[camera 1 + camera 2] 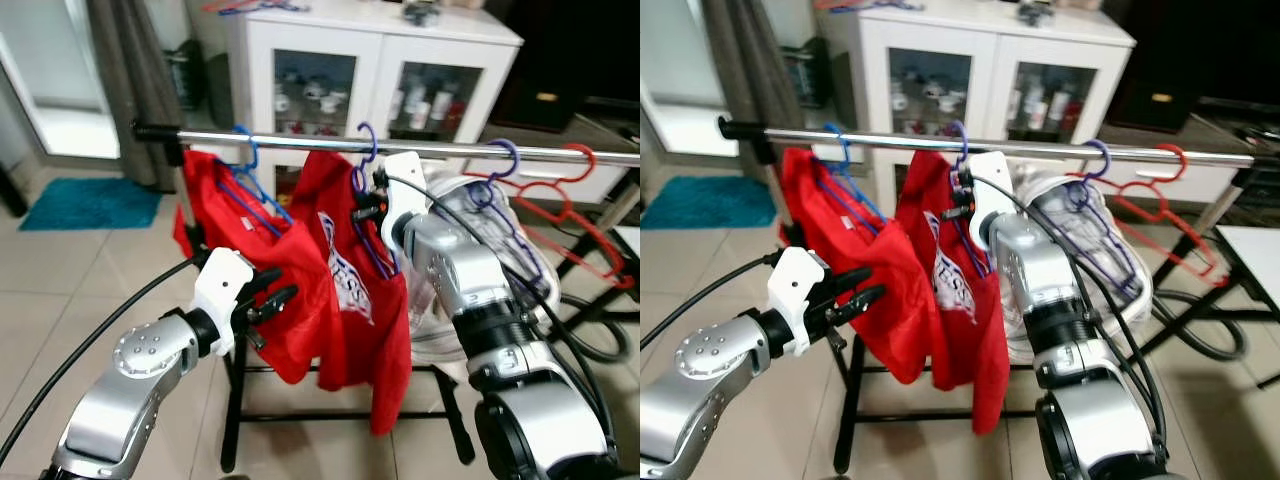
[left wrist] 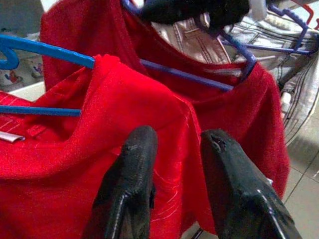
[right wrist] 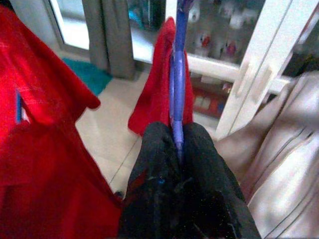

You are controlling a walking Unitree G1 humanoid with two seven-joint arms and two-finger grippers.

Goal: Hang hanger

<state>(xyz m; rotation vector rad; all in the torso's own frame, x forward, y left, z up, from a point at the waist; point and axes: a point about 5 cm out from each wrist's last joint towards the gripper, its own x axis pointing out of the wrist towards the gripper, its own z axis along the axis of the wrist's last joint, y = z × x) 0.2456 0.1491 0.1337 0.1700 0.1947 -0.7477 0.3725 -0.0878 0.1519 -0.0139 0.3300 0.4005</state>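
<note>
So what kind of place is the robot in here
Most likely a home's living or laundry area: a tiled floor, a white glass-door cabinet of small household items, and a clothes rail hung with red shirts on hangers.

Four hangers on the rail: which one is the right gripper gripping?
The purple hanger carrying the red printed shirt, second from the rail's capped end. The right gripper has its jaws shut on its neck; the blue, other purple and bare red hangers hang untouched.
</note>
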